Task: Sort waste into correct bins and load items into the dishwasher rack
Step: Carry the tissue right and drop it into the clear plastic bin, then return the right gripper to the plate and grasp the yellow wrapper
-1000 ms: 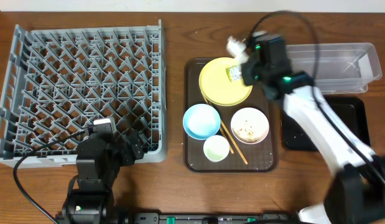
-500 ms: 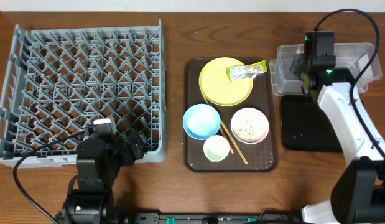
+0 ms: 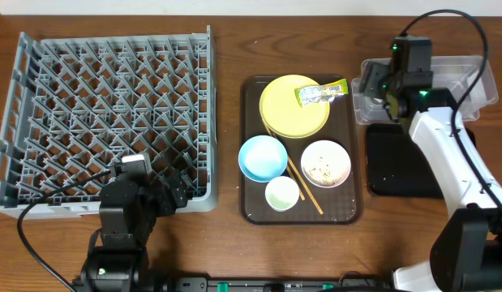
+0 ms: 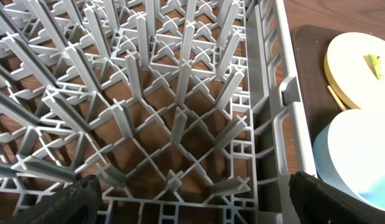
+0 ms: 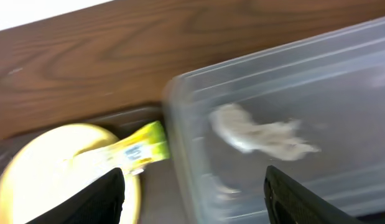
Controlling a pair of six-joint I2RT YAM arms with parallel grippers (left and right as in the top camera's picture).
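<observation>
Right gripper: fingers spread wide with nothing between them, hovering over the clear tub, just right of the brown serving tray.
White scrap: lies loose inside the tub, apart from the fingers.
Black tray: right of the serving tray, on the robot's side of the tub.
Snack wrapper: at the serving tray's far right corner, lying across the rim of the yellow plate.
Other dishes: on the serving tray – blue bowl, white bowl holding crumbs, cup, chopsticks.
Rack: left of the serving tray, no dish in it yet.
Left gripper: wide open and empty, over the rack corner nearest the serving tray.
Risk: the wrapper is thin and overhangs the plate – a low pinch could catch the rim and drag the plate. Swinging out carelessly could knock the light tub.
</observation>
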